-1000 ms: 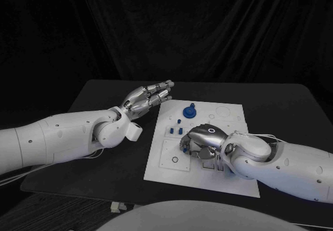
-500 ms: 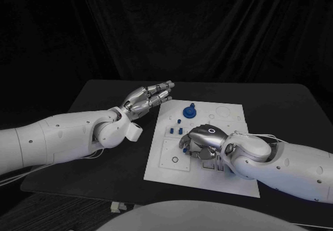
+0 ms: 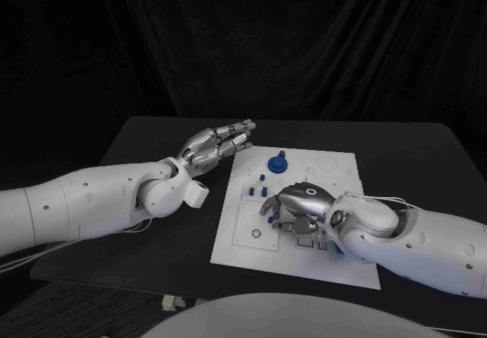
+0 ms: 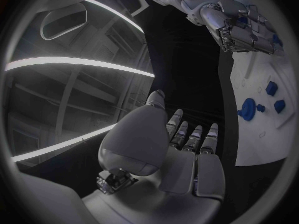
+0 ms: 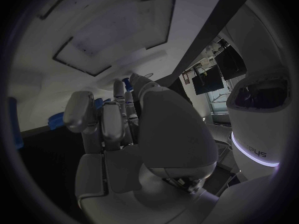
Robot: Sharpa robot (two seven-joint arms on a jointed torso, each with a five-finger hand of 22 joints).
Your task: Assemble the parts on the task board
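The white task board point(image 3: 337, 166) lies in the middle of the black table. A round blue part with a knob point(image 3: 278, 165) stands near its far edge, and two small blue parts point(image 3: 256, 190) stand left of centre. My right hand point(image 3: 295, 207) is held over the board's middle with its fingers curled. In the right wrist view a small blue part point(image 5: 126, 82) shows at the fingertips. My left hand point(image 3: 217, 145) hovers open beside the board's far left corner, fingers straight and together, touching nothing. The left wrist view shows the round part point(image 4: 247, 108) and my right hand point(image 4: 239, 27).
Bare black table point(image 3: 152, 141) lies left of the board, under my left arm. Recesses and outlines point(image 3: 254, 234) mark the board's near left part. My right forearm point(image 3: 416, 236) crosses the board's right edge.
My right hand has shifted very slightly over the board's middle, its fingers working in place. The left hand has stayed where it was.
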